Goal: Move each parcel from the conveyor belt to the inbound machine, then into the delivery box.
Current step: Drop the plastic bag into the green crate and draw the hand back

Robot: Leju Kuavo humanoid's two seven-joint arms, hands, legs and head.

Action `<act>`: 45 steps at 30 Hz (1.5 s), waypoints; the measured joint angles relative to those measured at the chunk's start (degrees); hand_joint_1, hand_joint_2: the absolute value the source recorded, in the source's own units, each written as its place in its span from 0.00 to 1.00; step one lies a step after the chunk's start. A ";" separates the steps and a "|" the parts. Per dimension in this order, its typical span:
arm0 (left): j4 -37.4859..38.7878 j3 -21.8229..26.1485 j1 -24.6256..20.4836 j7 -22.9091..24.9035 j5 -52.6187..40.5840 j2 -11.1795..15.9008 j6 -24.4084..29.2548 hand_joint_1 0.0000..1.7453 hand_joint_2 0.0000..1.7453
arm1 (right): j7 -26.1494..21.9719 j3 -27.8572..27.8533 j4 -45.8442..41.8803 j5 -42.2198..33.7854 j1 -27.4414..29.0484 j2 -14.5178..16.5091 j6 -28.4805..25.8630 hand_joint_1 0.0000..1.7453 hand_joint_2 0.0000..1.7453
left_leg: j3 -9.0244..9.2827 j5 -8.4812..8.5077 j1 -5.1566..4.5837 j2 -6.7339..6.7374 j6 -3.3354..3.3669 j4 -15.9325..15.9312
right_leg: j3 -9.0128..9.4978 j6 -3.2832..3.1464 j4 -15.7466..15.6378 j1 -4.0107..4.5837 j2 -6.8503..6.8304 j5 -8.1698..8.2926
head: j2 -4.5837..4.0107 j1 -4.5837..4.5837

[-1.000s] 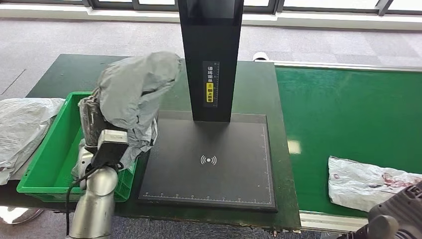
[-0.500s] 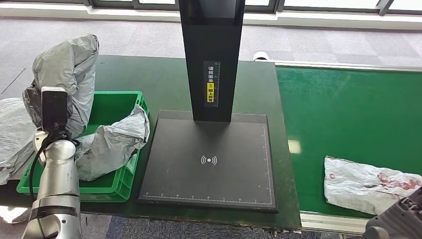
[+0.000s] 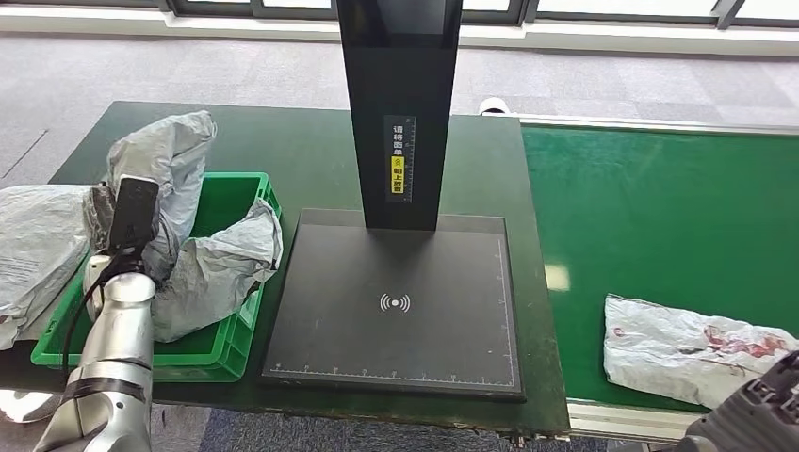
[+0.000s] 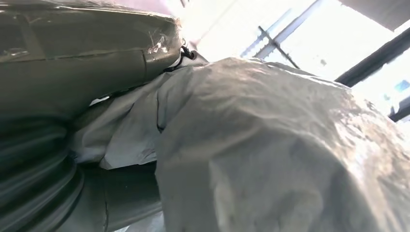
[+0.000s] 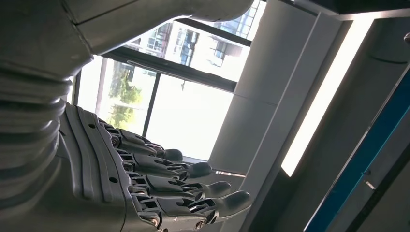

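Note:
My left hand [image 3: 125, 218] grips a crumpled grey parcel [image 3: 162, 155] and holds it up over the left part of the green delivery box [image 3: 226, 341]. Up close, the grey parcel [image 4: 290, 154] bulges past the hand [image 4: 72, 72]. A second grey parcel [image 3: 219, 268] lies in the box, slumped against its right wall. A white parcel with red marks [image 3: 693, 347] lies on the green conveyor belt [image 3: 660, 207]. My right hand [image 5: 164, 188] is low at the belt's near right corner, fingers extended, holding nothing. The black inbound machine's plate [image 3: 396, 301] is bare.
The machine's black column [image 3: 400, 113] rises behind the plate. More pale parcels [image 3: 38, 240] are heaped on the table left of the box. The dark green table [image 3: 301, 151] runs behind the box and the machine.
My left arm carried the grey parcel from beside the machine column to the box's left side, then lowered it a little. The white parcel has drifted left on the belt.

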 joint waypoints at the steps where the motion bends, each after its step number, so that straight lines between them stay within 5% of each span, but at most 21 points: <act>1: 0.65 -0.01 0.35 -0.38 -0.50 -0.30 -0.67 0.19 0.75 | 0.00 0.00 0.01 -0.14 0.07 0.00 0.41 0.00 1.00 | 0.00 0.00 0.00 0.00 0.00 0.00 | 0.00 0.00 0.00 0.00 0.00 0.00 | -0.01 0.01; 2: 1.03 -0.04 0.77 -0.67 -1.05 -0.71 -1.36 0.00 0.50 | 0.00 0.00 0.01 -0.30 0.15 0.00 0.88 0.00 1.00 | 0.00 0.00 0.00 0.00 0.00 0.00 | 0.00 0.00 0.00 -0.01 0.00 0.00 | -0.01 0.01; 4: 0.86 -0.43 1.95 -0.67 -2.54 -1.78 -2.66 0.00 0.00 | 0.00 -0.04 0.03 -0.49 0.27 0.00 2.22 0.00 1.00 | -0.01 0.00 -0.01 0.00 0.00 0.00 | 0.01 0.00 -0.01 -0.02 0.00 0.00 | -0.01 0.01; 13: -11.83 -5.72 10.32 2.46 -2.79 -6.54 -4.33 0.00 0.00 | 0.10 -3.85 4.49 4.43 0.66 3.13 14.87 0.00 1.00 | -0.02 -0.08 -0.04 -0.03 0.03 0.00 | 0.01 0.00 -0.05 -0.04 -0.03 -0.02 | -0.01 0.00; 22: -18.99 -8.65 15.65 2.03 0.22 -8.91 -3.41 0.00 0.00 | 0.08 -8.04 8.51 6.61 0.52 7.20 19.17 0.00 1.00 | 0.01 -0.07 -0.02 -0.03 0.02 0.00 | 0.05 -0.04 -0.02 -0.02 -0.04 -0.04 | 0.00 0.01; 33: -31.32 -13.41 25.06 -5.51 14.44 -13.96 12.83 0.00 0.00 | 5.62 -10.49 16.85 13.78 -3.51 7.95 19.63 0.00 1.00 | 0.01 -0.08 -0.03 0.04 0.04 0.00 | 0.05 -0.03 -0.05 -0.03 0.01 -0.04 | 0.00 0.01; 36: -38.17 -17.53 30.17 -10.43 16.61 -14.80 15.27 0.00 0.00 | 8.95 -11.61 21.65 18.30 -5.62 7.93 17.01 0.00 0.25 | 0.00 -0.10 -0.03 0.01 0.04 0.00 | 0.04 -0.03 -0.07 -0.03 0.00 -0.05 | 0.00 0.01; 37: -40.00 -19.46 31.62 -11.84 17.40 -14.90 15.29 0.00 0.00 | 10.14 -12.25 23.47 19.72 -6.44 7.93 16.29 0.00 0.25 | 0.00 -0.11 -0.03 0.00 0.05 0.00 | 0.04 -0.02 -0.08 -0.03 -0.01 -0.06 | 0.00 0.01; 40: -43.37 -25.61 34.61 -13.62 18.33 -14.92 13.23 0.00 0.00 | 12.79 -15.00 28.62 22.76 -8.76 7.93 15.45 0.00 1.00 | -0.01 -0.13 -0.04 -0.02 0.09 0.00 | 0.04 0.01 -0.09 -0.04 -0.04 -0.07 | 0.00 0.01; 45: -44.14 -34.43 35.93 -15.78 17.95 -14.79 5.80 0.00 0.00 | 16.59 -21.73 35.92 27.03 -11.42 7.93 17.18 0.00 1.00 | 0.00 -0.13 -0.06 -0.08 0.12 0.01 | 0.11 0.05 -0.09 -0.07 -0.14 -0.05 | -0.01 0.01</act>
